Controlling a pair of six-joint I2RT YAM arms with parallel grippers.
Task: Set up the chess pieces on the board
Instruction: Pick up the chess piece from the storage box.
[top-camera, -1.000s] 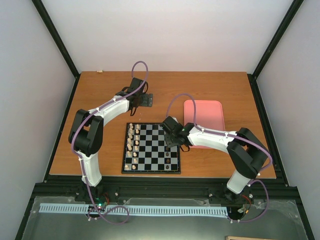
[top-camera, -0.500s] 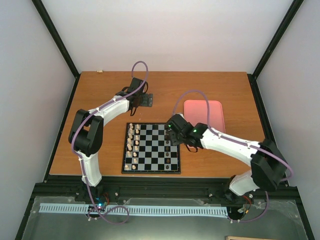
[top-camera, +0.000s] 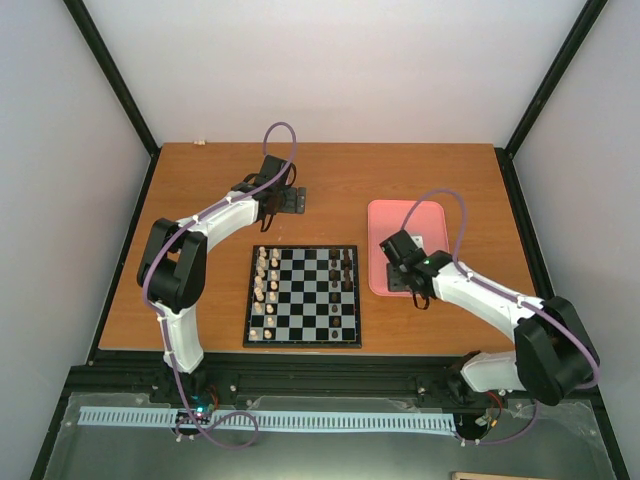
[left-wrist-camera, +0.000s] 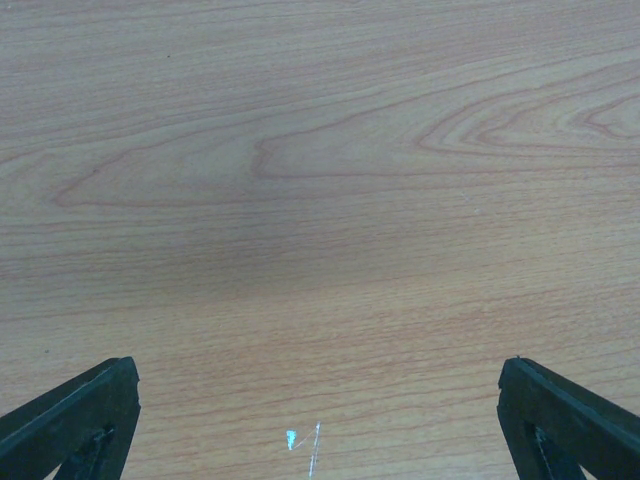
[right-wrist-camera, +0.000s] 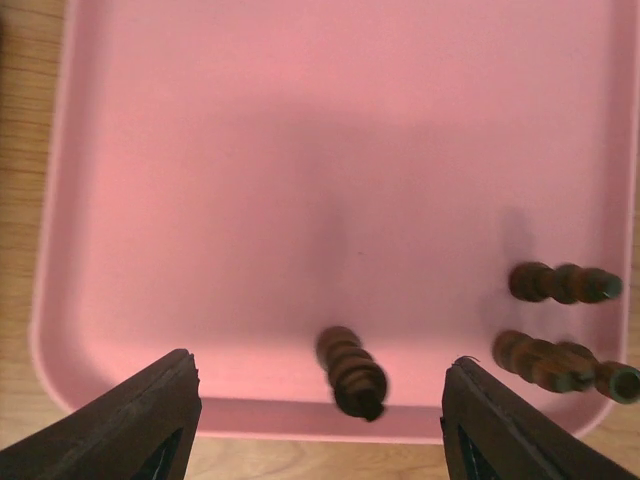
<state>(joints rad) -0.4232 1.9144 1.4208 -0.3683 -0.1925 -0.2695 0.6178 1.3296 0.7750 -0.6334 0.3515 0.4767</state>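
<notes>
Board (top-camera: 302, 297) lies flat on the table (top-camera: 200, 300), near the front edge and between the two arms. Pale pieces (top-camera: 266, 285) stand along its left two files. Dark chess pieces (top-camera: 341, 268) stand in a short double row on its right side, toward the far corner; they are too small to count.

Right of the board and just apart from it is the pink tray (right-wrist-camera: 300, 150). Right gripper (right-wrist-camera: 322, 365) is over the tray's near end with its jaws spread wide and nothing gripped. One dark piece (right-wrist-camera: 352, 372) stands upright on the tray floor by the near wall. It falls between the fingers in the wrist view, closer to the right one, and is blurred. Three more dark pieces (right-wrist-camera: 563, 284) stand upright by the tray's right wall, two nearer than the other.

Farther out, beyond the board's far left corner, is the left gripper (left-wrist-camera: 315, 365). Its jaws are wide apart over bare wood and hold nothing.
</notes>
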